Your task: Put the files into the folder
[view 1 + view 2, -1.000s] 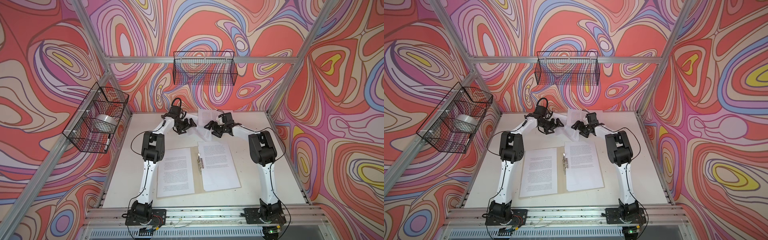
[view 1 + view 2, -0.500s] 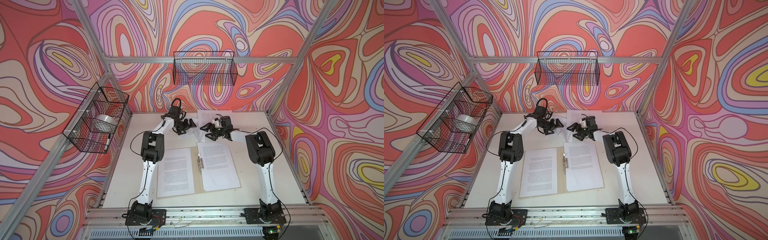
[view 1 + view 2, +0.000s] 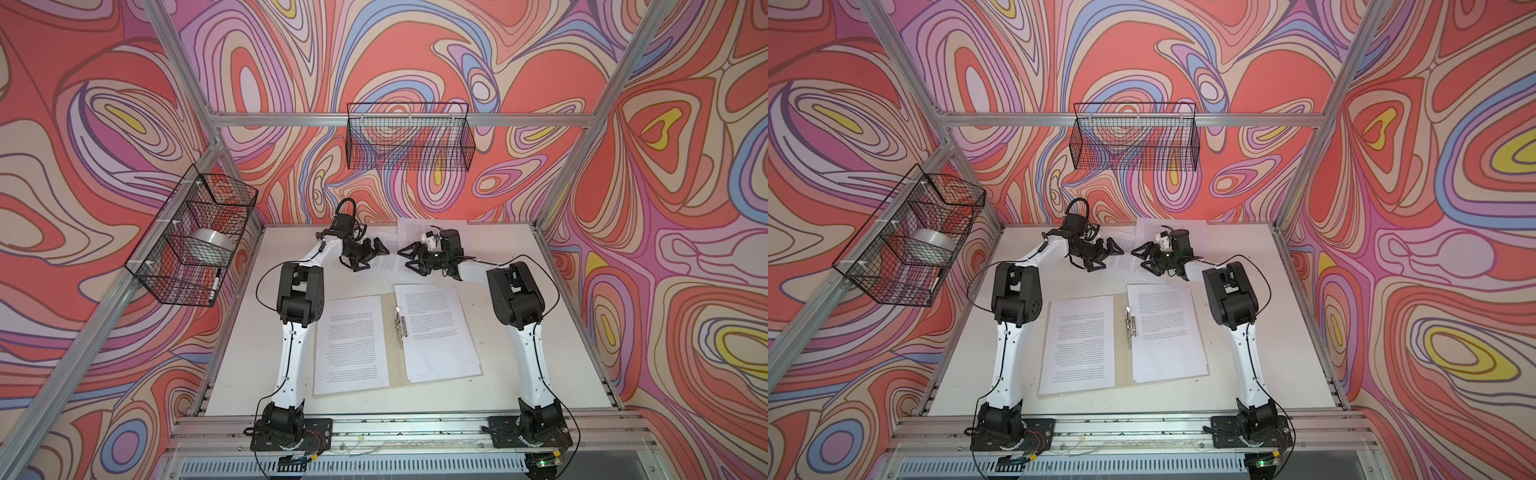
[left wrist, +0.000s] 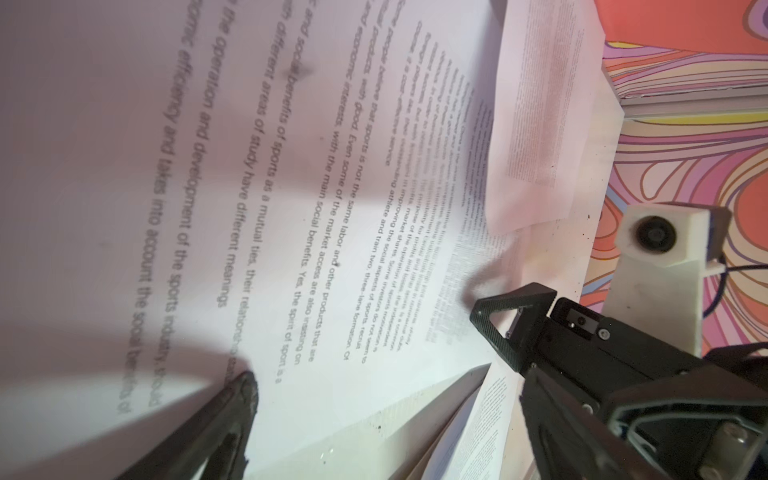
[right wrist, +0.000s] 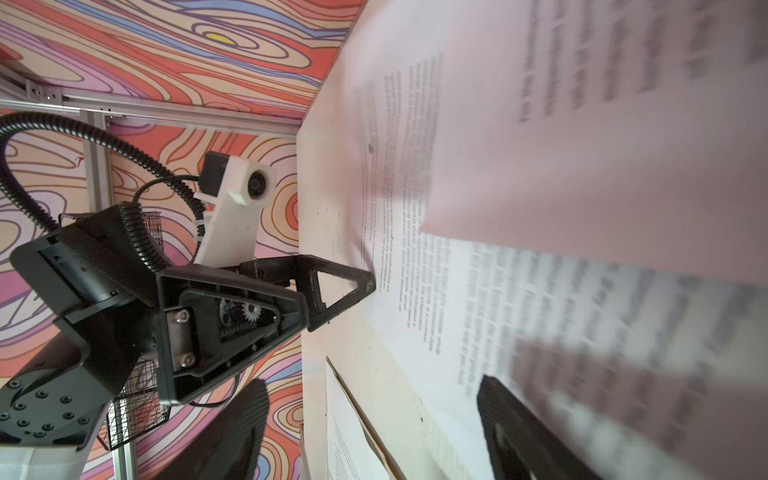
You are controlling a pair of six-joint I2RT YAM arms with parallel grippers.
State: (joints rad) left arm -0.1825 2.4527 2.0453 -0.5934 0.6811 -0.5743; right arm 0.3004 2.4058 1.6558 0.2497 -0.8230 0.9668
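- Several loose sheets [image 3: 384, 266] [image 3: 1125, 266] lie at the back edge of the bench [image 3: 249, 353], near its middle. They partly overlap and are outside the folder.
- The folder [image 3: 392, 374] [image 3: 1123, 361] lies open and flat at the middle of the bench, closer to the front edge. Its metal clip [image 3: 401, 326] runs along the fold.
- A single sheet [image 3: 351, 345] covers the left half of the folder, and a small pile of sheets [image 3: 438, 332] with uneven edges lies on the right half.
- The left claw [image 3: 374, 258] [image 3: 1109, 259] is low over the loose sheets from the left side. It is released, with the jaws wide apart and nothing between them. In the left wrist view one fingertip [image 4: 245, 380] touches the printed paper.
- The right claw [image 3: 405, 259] [image 3: 1138, 259] faces it from the right side, also spread open and grasping nothing. Its fingertips [image 4: 482, 309] are a little above the paper.
- The tips of the two claws are near each other but apart in both top views.
- A wire basket [image 3: 409, 141] hangs on the back wall, and a second basket [image 3: 191, 241] on the left wall holds a roll of tape [image 3: 212, 239].
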